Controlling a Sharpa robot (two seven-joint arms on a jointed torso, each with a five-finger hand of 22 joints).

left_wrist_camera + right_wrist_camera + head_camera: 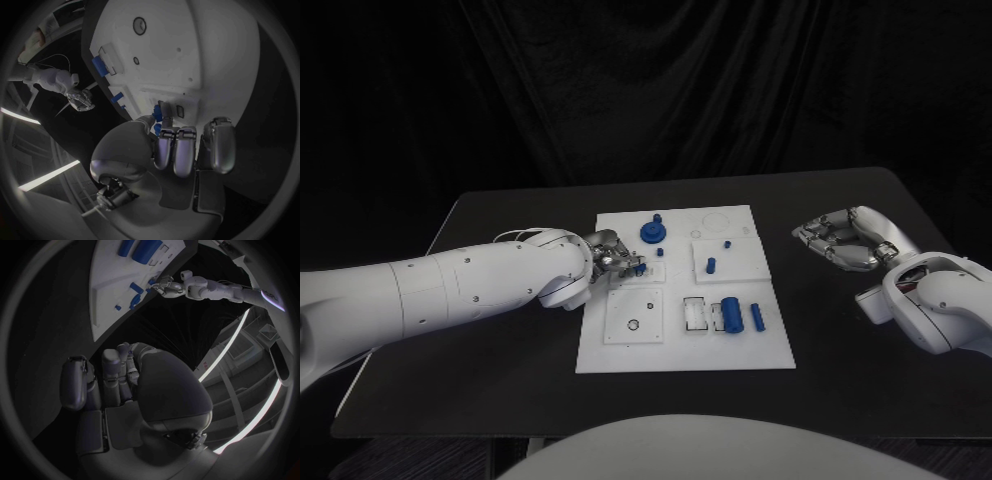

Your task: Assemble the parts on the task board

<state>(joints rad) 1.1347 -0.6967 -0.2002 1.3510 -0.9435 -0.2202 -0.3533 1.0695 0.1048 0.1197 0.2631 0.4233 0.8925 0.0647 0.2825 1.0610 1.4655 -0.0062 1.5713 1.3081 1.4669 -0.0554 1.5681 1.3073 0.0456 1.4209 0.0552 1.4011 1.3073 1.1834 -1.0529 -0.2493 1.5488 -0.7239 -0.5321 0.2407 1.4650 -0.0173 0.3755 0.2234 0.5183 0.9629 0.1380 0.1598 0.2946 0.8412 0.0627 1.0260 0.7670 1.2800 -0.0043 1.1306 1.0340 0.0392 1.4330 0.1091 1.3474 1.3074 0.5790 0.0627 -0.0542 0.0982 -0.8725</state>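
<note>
— What's on the task board point(733, 355) here?

— A white plate lying flat in the middle of the black table point(488, 390), carrying several blue parts. A round blue knob with a post point(653, 232) stands near its far edge. A small blue peg point(711, 266) lies right of centre, with a tinier blue piece point(727, 243) just beyond it. Near the front edge, a thick blue cylinder point(731, 313) lies beside a slimmer blue rod point(757, 317), close to a rectangular slot point(694, 313). A square panel with a small ring point(633, 318) occupies the board's front left.

— And the left hand point(615, 256)?

— It is over the board's left side, fingers curled in around a small blue part point(640, 268). The left wrist view shows that blue piece point(157, 114) pinched at the fingertips point(166, 135). Whether the part is seated in a recess cannot be told.

— The right hand point(841, 238)?

— Off the board, above bare table to its right, well apart from the parts. Its fingers point(115, 370) are curled loosely inward, and nothing shows in them in the right wrist view.
</note>
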